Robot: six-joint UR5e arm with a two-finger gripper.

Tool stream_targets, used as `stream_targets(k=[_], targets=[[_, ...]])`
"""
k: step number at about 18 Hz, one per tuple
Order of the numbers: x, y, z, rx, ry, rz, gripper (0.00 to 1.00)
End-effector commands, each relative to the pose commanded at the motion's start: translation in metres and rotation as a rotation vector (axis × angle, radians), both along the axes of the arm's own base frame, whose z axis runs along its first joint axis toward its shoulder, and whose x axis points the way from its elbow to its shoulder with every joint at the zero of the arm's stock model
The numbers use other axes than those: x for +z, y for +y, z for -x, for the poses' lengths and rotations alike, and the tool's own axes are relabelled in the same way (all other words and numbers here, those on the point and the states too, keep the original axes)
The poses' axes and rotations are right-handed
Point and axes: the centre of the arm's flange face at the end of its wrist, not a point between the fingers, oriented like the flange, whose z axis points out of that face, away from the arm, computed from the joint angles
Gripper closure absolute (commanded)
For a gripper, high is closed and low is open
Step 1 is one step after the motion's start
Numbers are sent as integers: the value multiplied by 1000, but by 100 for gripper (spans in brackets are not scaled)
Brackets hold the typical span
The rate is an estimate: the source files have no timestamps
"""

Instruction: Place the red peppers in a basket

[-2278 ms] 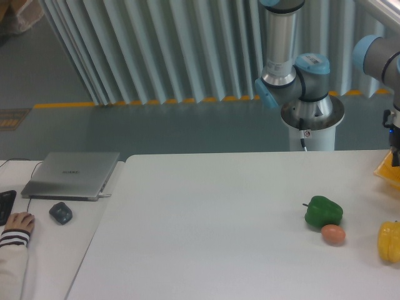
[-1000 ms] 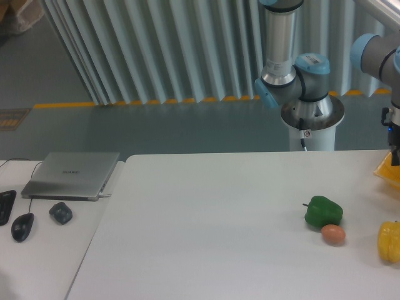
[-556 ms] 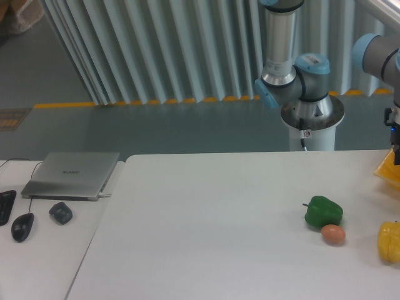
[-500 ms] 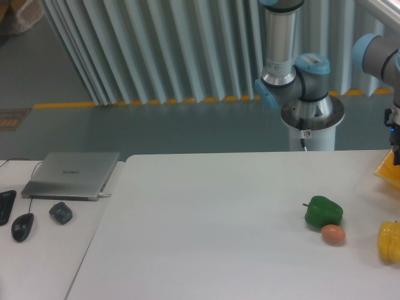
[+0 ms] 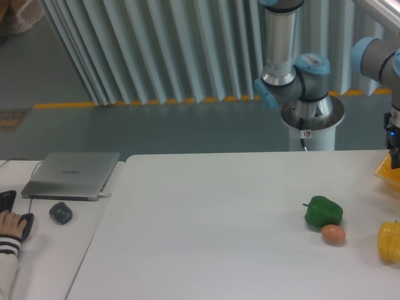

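Observation:
No red peppers show in the camera view; they are out of view. At the right edge, the dark lower end of my arm with the gripper (image 5: 394, 156) hangs just over the table's far right side, and the frame cuts off most of it. Its fingers are not visible. Right beneath it lies an orange-yellow corner (image 5: 387, 172) of something cut off by the frame; I cannot tell whether this is the basket.
A green pepper (image 5: 323, 211), a brown egg (image 5: 333, 234) and a yellow pepper (image 5: 389, 242) lie on the white table's right side. On the left side table are a closed laptop (image 5: 72, 174), a dark grey object (image 5: 60, 213) and a person's hand (image 5: 10, 223) on a mouse.
A person's hand has come back onto the mouse at the far left. My arm's end at the right edge has shifted very slightly. The vegetables have not moved.

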Motion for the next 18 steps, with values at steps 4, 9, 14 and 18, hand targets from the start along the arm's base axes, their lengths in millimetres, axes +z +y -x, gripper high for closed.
stream_targets(k=[4,9,14,18], targets=[[7,11,15,158,10,-32,0],[3,22,38,372,53,-106,0],[7,28,55,463,97,-169,0],[-4,35,78,552,130,-221,0]])
